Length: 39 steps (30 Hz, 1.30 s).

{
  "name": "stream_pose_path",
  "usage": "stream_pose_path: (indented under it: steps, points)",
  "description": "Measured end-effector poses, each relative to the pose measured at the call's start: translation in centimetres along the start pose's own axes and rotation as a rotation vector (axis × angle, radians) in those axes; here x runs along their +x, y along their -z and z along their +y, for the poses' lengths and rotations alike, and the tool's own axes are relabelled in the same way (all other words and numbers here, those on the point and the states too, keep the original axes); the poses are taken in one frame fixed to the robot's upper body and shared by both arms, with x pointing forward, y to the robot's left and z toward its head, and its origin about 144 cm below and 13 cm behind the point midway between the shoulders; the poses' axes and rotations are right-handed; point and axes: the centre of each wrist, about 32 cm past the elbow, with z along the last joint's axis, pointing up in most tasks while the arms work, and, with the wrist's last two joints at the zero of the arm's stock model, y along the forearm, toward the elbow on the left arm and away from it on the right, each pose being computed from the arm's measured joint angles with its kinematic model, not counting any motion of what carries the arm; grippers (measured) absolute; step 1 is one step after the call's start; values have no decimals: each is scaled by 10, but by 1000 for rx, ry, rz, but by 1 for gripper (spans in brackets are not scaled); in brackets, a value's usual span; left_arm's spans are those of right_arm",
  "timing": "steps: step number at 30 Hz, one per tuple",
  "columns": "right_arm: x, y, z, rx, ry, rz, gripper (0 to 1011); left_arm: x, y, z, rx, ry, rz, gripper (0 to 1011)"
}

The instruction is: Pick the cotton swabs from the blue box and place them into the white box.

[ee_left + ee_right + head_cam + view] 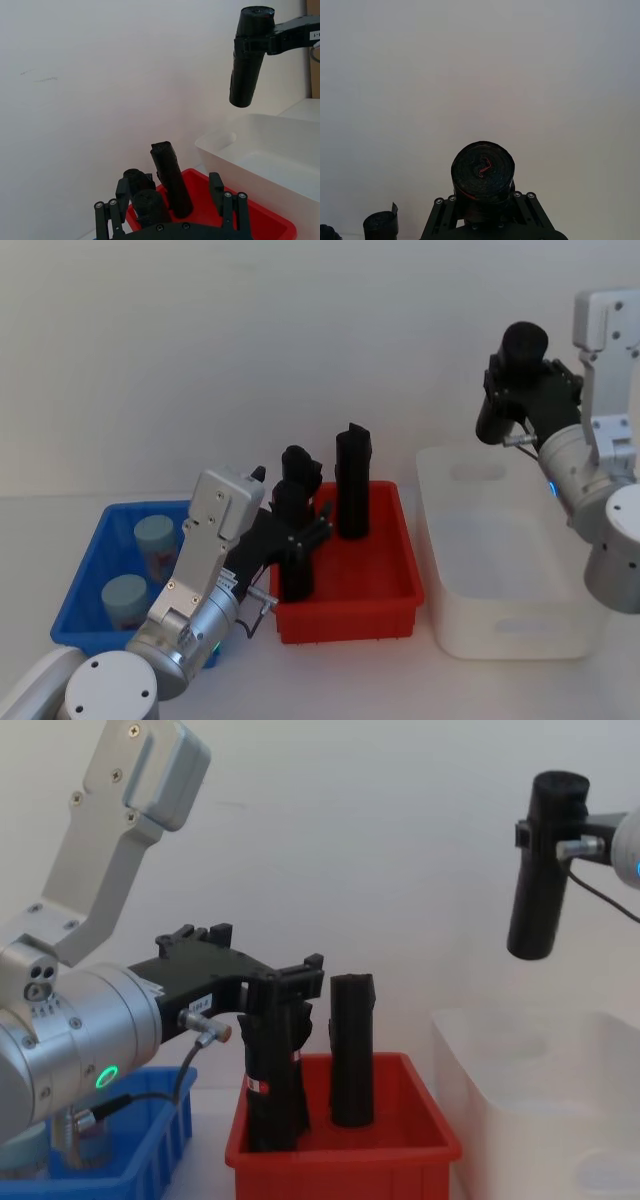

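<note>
**Black roll held high over the white box; swabs sit in the blue box**

My right gripper (507, 390) is clamped around a black roll (540, 870). It grips the roll near its upper end and holds it in the air above the white box (500, 632), well clear of the rim. The roll hangs almost upright, its lower end tipped a little toward my left side. From my right wrist camera I look straight onto its coiled top, seated between my fingers.

My left gripper (283, 985) is low at the red bin (345, 615), which stands on the table (400, 685) between the blue box (95, 540) and the white box. Its fingers (232, 205) are spread wide. Three standing rolls (352, 480) are upright in that bin: a tall one toward the back, a shorter one beside it, and a third at the front. My left gripper is level with the top of the front one. From the chest camera its fingers reach either side of that roll, but they are not closed on it. I cannot tell whether one finger touches it.

The cotton swabs (155, 538) are two jars with pale teal lids. They stand upright in the blue box at my far left, one nearer me and one farther back. They are apart from both grippers, and my left arm crosses over that box's right end.
</note>
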Motion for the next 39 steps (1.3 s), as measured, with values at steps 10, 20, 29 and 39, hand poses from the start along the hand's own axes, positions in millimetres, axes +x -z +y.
stream_pose_path:
  steps: [10, 20, 29, 39]
  points:
    - [1, 13, 5, -109, 8, 9, 442, 0, 0, 0, 0, 0, 0, 1004]
    - [-2, 26, 15, -219, -36, 17, 689, 0, 0, 0, 0, 0, 0, 1004]
    - [-4, 32, 19, -263, -55, 20, 958, 0, -1, 0, -1, -1, -3, 1004]
    - [-5, 35, 21, -286, -64, 22, 1002, 7, -11, 9, 11, -60, -43, 1004]
